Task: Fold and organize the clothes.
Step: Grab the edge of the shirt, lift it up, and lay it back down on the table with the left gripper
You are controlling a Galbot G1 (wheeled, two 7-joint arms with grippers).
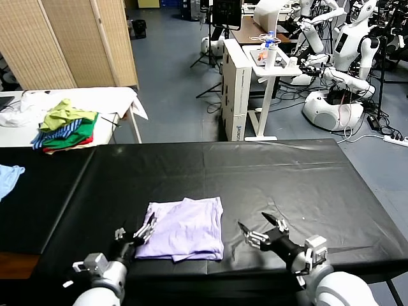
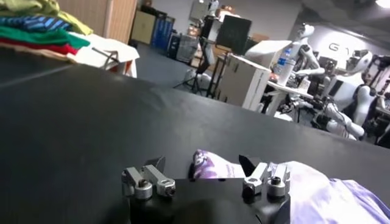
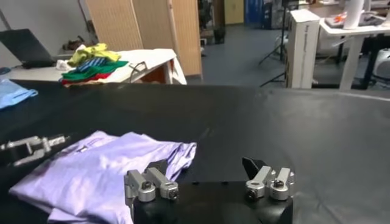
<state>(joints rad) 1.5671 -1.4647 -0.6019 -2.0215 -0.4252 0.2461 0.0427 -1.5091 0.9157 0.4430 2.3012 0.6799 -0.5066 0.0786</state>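
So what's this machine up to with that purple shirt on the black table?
It's folding laundry. The pale lavender T-shirt lies folded into a rough square on the black table. The left gripper sits at the shirt's left edge and the right gripper just off its right side; both have their jaws open and hold nothing. A pile of other clothes waits on a white table behind.

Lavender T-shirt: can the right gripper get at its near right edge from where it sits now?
Probably yes. The right gripper is open, just right of the folded T-shirt, with only bare black table between them. The left gripper is at the opposite edge, out of the way.
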